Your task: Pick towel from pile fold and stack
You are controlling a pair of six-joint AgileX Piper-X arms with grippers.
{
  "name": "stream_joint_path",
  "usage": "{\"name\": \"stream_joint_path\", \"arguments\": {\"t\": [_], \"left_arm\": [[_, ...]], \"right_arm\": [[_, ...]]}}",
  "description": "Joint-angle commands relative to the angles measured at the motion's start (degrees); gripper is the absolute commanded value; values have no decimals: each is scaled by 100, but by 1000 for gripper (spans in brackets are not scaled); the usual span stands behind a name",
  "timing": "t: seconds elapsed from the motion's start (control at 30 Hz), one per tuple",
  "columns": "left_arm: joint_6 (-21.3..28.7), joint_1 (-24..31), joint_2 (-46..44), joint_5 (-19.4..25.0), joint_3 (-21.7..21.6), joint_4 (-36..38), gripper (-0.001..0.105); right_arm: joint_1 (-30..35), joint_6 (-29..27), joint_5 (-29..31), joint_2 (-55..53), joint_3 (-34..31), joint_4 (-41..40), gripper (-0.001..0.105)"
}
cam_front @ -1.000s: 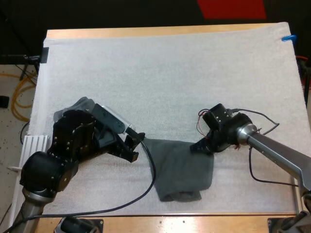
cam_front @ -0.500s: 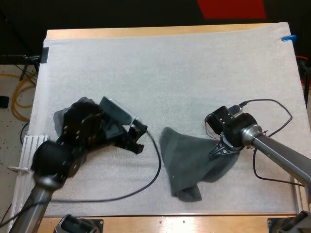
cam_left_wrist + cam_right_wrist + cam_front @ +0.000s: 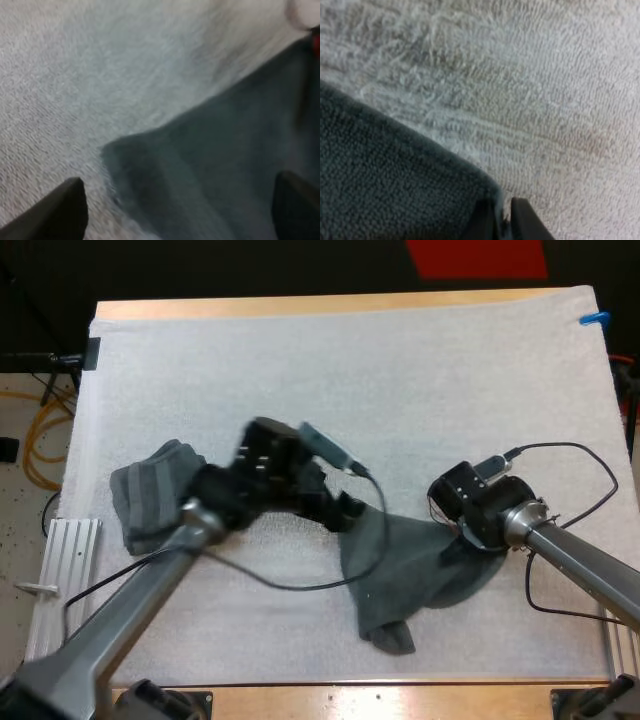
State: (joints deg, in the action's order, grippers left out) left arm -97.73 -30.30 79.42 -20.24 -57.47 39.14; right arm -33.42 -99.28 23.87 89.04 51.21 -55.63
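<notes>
My wide white mat [image 3: 300, 370] covers the wooden table [image 3: 300, 306]. A bunched dark grey-green towel [image 3: 150, 495] sits by the mat's left edge. A spread, rumpled dark grey-green towel [image 3: 400, 560] lies toward the mat's near edge, with my left gripper [image 3: 180, 200] splayed above its corner and my right gripper [image 3: 504, 220] pinching its edge.

Bright, even light; shadows soft and faint.

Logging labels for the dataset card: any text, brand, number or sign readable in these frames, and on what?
None readable.
The white mat, the spread towel and the bunched towel carry no print.
The left arm and the right arm show no legible marking.
</notes>
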Motion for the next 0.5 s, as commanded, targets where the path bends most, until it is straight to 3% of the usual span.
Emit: {"name": "stream_joint_path", "arguments": {"t": [0.0, 0.17, 0.3, 0.47], "left_arm": [[35, -161, 221, 377, -36, -255, 74], [108, -554, 945, 1211, -132, -390, 73], [255, -737, 1539, 1796, -422, -341, 61], [335, -751, 2074, 1836, -767, -208, 54]], "right_arm": [[8, 40, 78, -50, -6, -32, 0], [8, 40, 78, -50, -6, -32, 0], [8, 40, 78, -50, -6, -32, 0], [8, 40, 78, -50, -6, -32, 0]]}}
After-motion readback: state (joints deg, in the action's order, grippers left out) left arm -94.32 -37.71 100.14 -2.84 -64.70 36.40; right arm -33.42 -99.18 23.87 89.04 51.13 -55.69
